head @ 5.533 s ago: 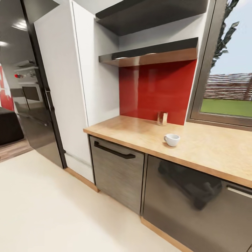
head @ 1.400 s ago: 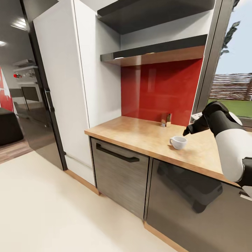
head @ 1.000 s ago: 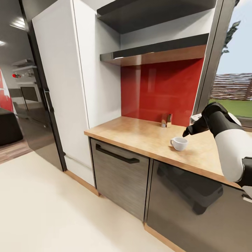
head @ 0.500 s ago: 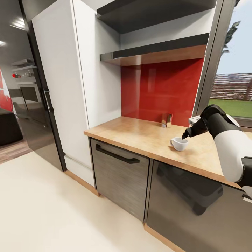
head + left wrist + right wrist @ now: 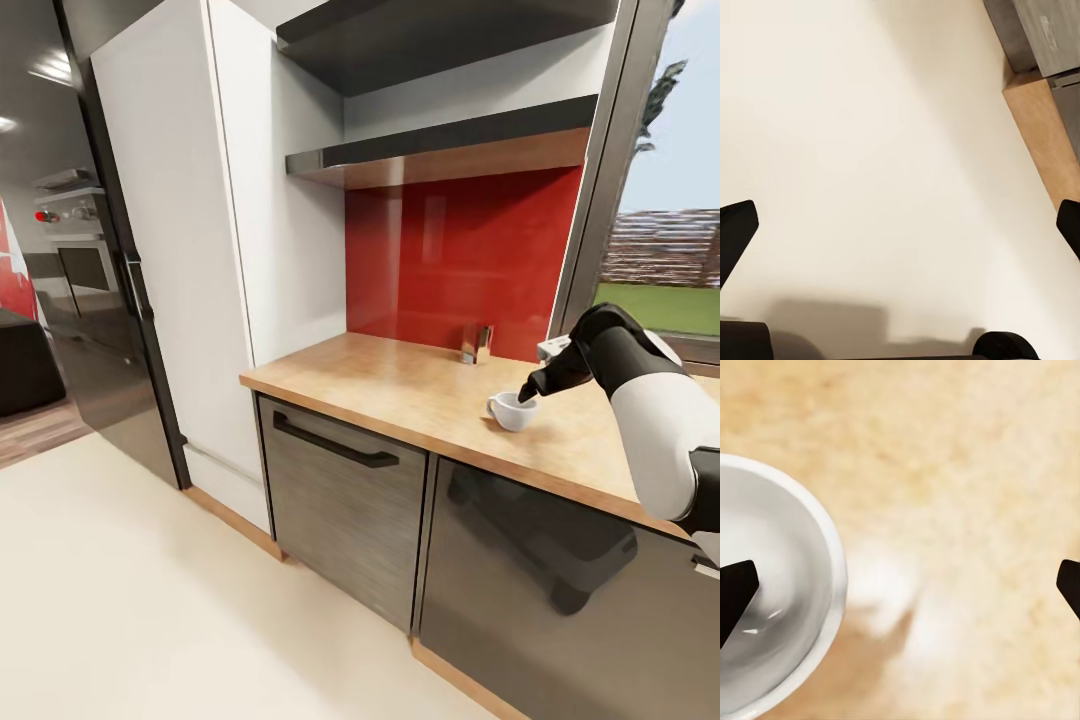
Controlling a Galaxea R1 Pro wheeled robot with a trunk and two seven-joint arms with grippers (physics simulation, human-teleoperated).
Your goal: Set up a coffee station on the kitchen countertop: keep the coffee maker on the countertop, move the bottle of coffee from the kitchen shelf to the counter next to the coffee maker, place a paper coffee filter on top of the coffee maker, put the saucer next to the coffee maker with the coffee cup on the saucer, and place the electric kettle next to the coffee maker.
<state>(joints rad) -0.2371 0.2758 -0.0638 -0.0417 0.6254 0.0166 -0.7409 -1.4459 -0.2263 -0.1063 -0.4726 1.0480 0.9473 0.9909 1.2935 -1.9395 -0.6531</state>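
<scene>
**Right gripper straddles the cup's rim**

The kitchen countertop (image 5: 420, 390) runs under a red wall panel (image 5: 460, 255) and a dark shelf (image 5: 440, 150), above glossy grey cabinets (image 5: 345, 500). The coffee cup (image 5: 511, 410) stands on it, plain white with no writing to read. The right gripper (image 5: 532, 391) is at the cup's rim, jaws spread wide: one fingertip (image 5: 735, 592) sits inside the bowl, the other outside, nothing clamped. The left gripper (image 5: 900, 232) hangs wide open over pale floor (image 5: 870, 150), holding nothing.
</scene>
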